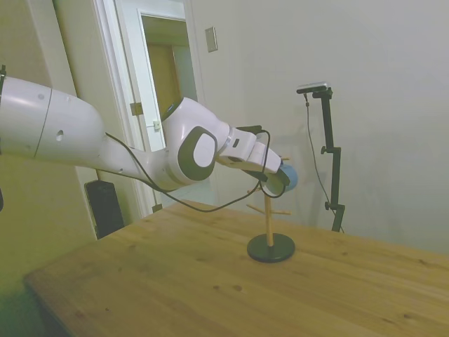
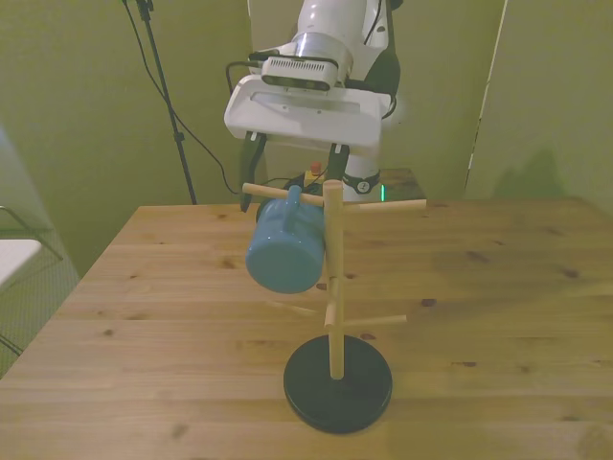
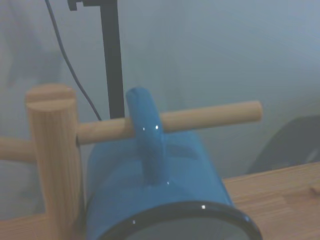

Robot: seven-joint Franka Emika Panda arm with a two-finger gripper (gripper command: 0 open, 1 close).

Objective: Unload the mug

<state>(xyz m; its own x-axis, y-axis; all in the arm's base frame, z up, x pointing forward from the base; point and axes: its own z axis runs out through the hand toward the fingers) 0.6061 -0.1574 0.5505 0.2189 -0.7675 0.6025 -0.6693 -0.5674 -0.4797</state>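
mug (image 2: 283,251): hangs by handle on upper peg of peg stand (image 2: 333,287) | end effector (image 2: 291,161): fingers spread wide, gripping nothing, just behind mug | bench (image 2: 498,287): carries stand

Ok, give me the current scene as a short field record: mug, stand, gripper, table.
mug: light-blue mug hangs by its loop handle on an upper peg of the stand, on the front view's left, tilted
stand: wooden peg stand, upright on a round black base
gripper: gripper open, fingers either side of the mug's handle, just behind the peg; no grip yet
table: wooden table, only the stand on it
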